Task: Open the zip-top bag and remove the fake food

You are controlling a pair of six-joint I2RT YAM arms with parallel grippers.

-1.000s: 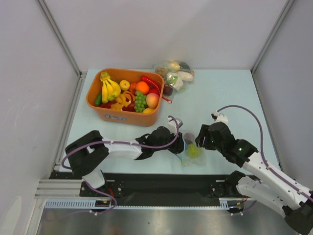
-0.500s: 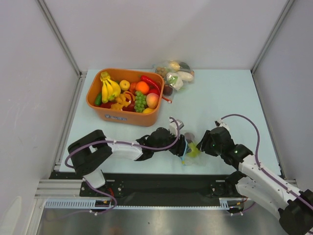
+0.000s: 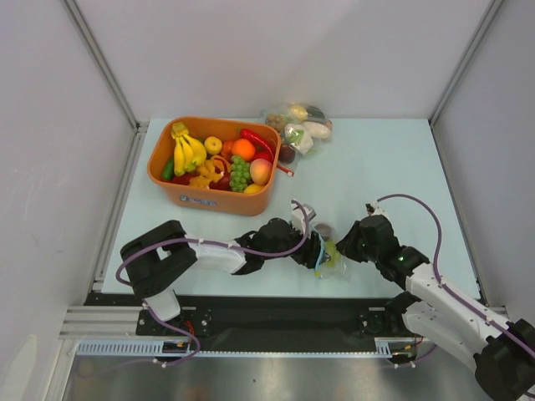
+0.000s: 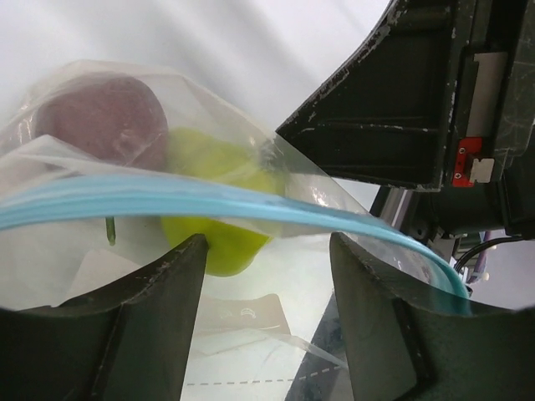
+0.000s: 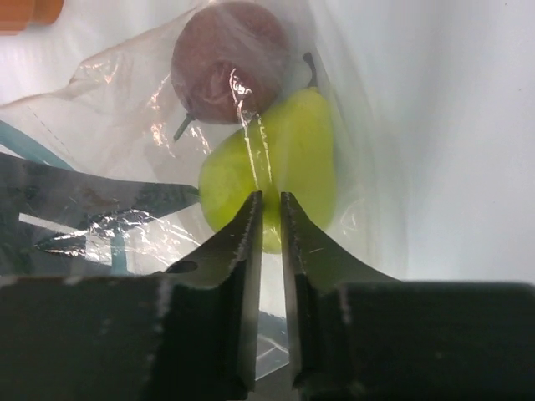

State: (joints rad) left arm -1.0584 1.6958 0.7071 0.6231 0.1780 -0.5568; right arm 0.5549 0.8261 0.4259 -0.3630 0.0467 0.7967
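The zip-top bag lies near the table's front edge between my two grippers, its pale blue zip strip towards the left one. Inside it are the light green pear and the dark purple round fruit; both also show in the left wrist view, the pear and the purple fruit. No red chili shows in the bag. My left gripper is open, its fingers wide apart just under the zip strip. My right gripper is shut, pinching a fold of the bag's film over the pear.
An orange tub of bananas, orange, grapes and peach stands at the back left. A larger lumpy bag of vegetables lies to the right of it by the back wall. White walls close in the table on three sides.
My right gripper has moved left and down onto the bag. My left gripper has edged right against the bag's zip edge. The bag has shifted slightly.
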